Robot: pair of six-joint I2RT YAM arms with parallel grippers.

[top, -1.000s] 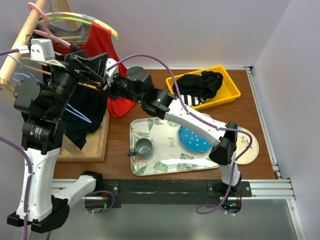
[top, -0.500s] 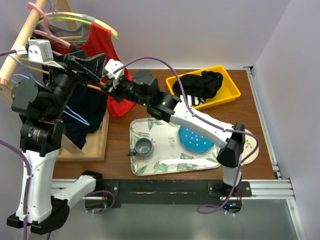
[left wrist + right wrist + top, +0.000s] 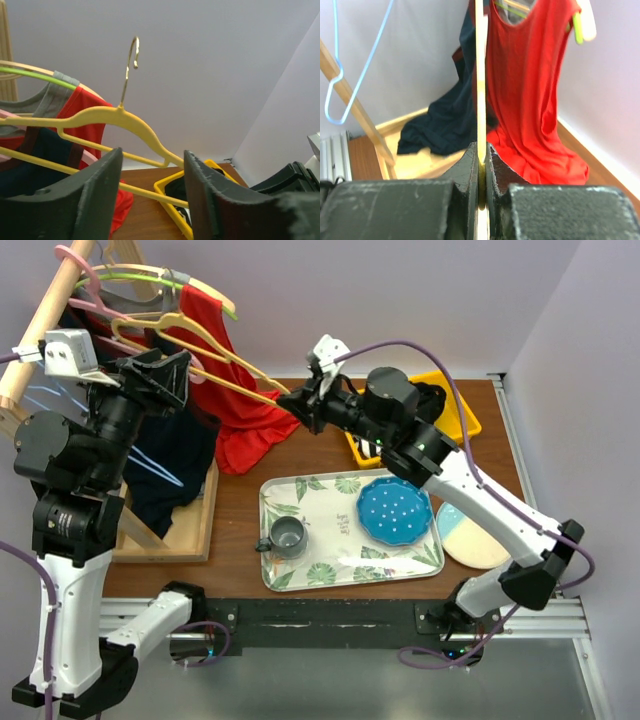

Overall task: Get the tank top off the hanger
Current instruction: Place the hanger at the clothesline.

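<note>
Yellow plastic hanger [image 3: 100,116], its hook free in the air, is clamped at one arm tip by my right gripper [image 3: 481,150], my left gripper [image 3: 152,152] stands parted and grips nothing, and the red sleeveless tank top [image 3: 235,430] hangs beside the wooden rack [image 3: 45,330] at the table's far left corner.

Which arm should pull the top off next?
Neither, the yellow hanger is already bare. The right gripper is shut on the hanger, holding it out from the rack. The left gripper is open and sits close to the red top.
</note>
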